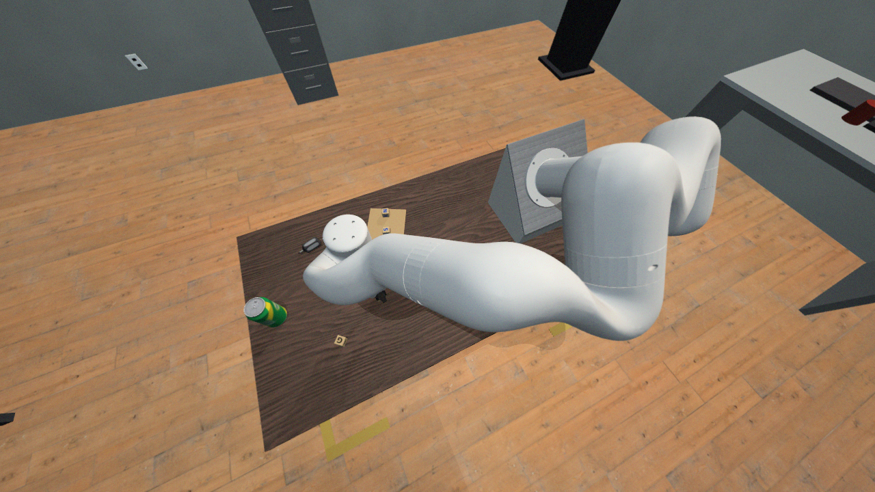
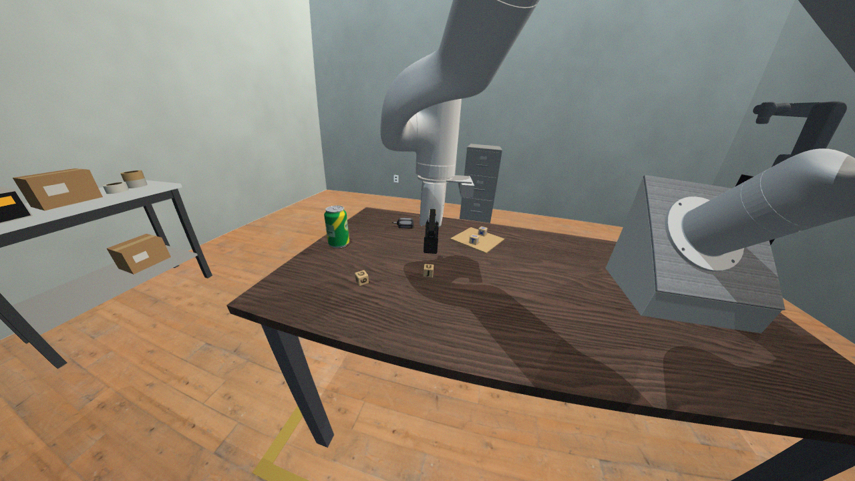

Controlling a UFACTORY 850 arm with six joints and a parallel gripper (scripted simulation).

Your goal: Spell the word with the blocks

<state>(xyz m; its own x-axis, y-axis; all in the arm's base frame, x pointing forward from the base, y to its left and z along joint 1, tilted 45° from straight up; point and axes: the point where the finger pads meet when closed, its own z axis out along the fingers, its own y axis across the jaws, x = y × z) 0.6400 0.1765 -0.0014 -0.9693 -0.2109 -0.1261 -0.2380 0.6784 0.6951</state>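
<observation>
A tan mat (image 1: 386,221) lies on the dark table and carries two small blocks, N (image 1: 385,210) and S (image 1: 385,229). The mat (image 2: 479,239) and both blocks (image 2: 478,234) also show in the exterior view. A U block (image 2: 428,270) sits on the bare table off the mat; the arm hides it in the top view. A G block (image 1: 340,339) (image 2: 361,276) lies nearer the table's edge. My gripper (image 2: 430,242) points straight down just above the U block, clear of it. Its fingers are partly open and empty. Only its tip (image 1: 381,296) shows under the arm in the top view.
A green can (image 1: 266,311) (image 2: 336,226) stands near the table's corner. A small dark object (image 1: 310,245) (image 2: 404,223) lies beside the mat. The grey base block (image 1: 538,183) (image 2: 693,257) holds the arm at the table's other end.
</observation>
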